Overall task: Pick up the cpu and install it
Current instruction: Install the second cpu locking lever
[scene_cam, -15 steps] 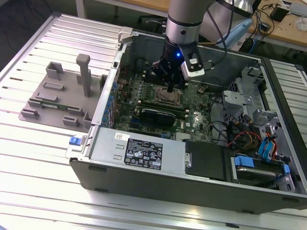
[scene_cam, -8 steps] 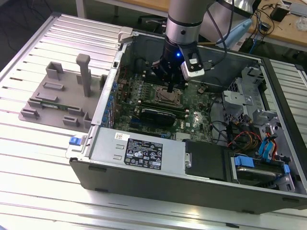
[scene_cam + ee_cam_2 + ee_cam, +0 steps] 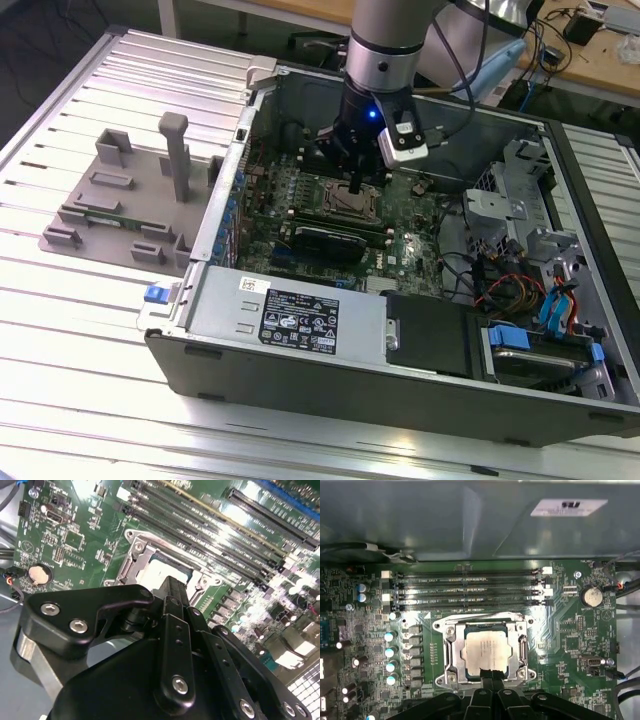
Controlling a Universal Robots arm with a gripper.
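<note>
The cpu [image 3: 487, 647] is a silvery square plate lying flat inside the metal socket frame [image 3: 449, 650] on the green motherboard [image 3: 570, 630]. In the first wrist view my gripper [image 3: 490, 673] has its black fingertips pressed together at the cpu's edge, with nothing between them. The second wrist view shows the same fingertips [image 3: 172, 587] over the pale cpu [image 3: 159, 570] and its socket frame [image 3: 131, 555]. In the exterior view the gripper [image 3: 352, 186] hangs straight down over the cpu [image 3: 352, 205], inside the open computer case [image 3: 300, 350].
Memory slots [image 3: 470, 587] run beside the socket, and a row of capacitors [image 3: 391, 652] stands on another side. The case wall [image 3: 470, 525] rises close behind. A drive cage and cables [image 3: 520, 250] fill the exterior view's right. A grey fixture [image 3: 130, 195] stands outside the case.
</note>
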